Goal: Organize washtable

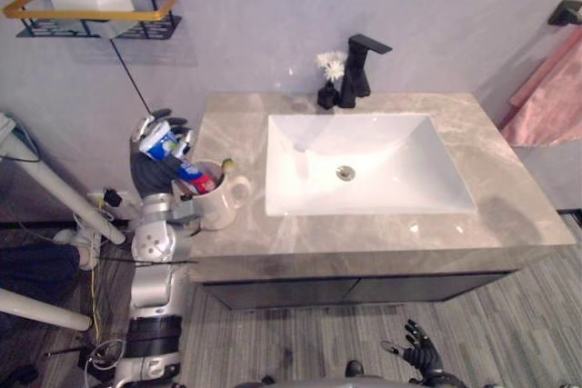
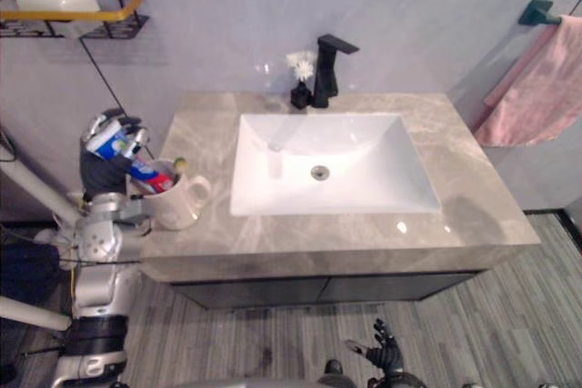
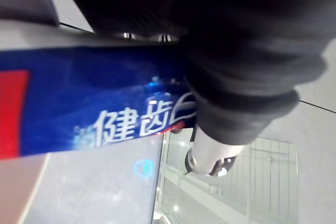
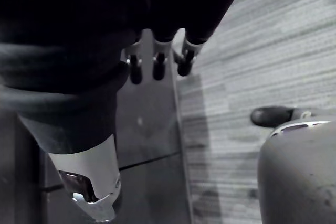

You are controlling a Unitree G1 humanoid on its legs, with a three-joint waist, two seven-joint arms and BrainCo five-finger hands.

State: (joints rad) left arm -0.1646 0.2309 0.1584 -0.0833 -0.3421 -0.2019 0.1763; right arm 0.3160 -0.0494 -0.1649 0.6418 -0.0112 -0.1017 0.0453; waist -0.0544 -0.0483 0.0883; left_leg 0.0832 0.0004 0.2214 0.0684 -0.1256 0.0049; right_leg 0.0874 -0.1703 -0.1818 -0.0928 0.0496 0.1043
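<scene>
My left hand is at the left end of the marble washtable, shut on a blue, white and red toothpaste tube. The tube's lower end dips into a cream mug near the counter's left front corner. In the left wrist view the blue tube lies across the hand from very close. Low by the floor in front of the cabinet, my right hand hangs with its fingers relaxed and holding nothing.
A white basin sits in the middle of the counter, with a black faucet and a small black vase of white flowers behind it. A yellow-railed wall shelf holds a white box. A pink towel hangs at right.
</scene>
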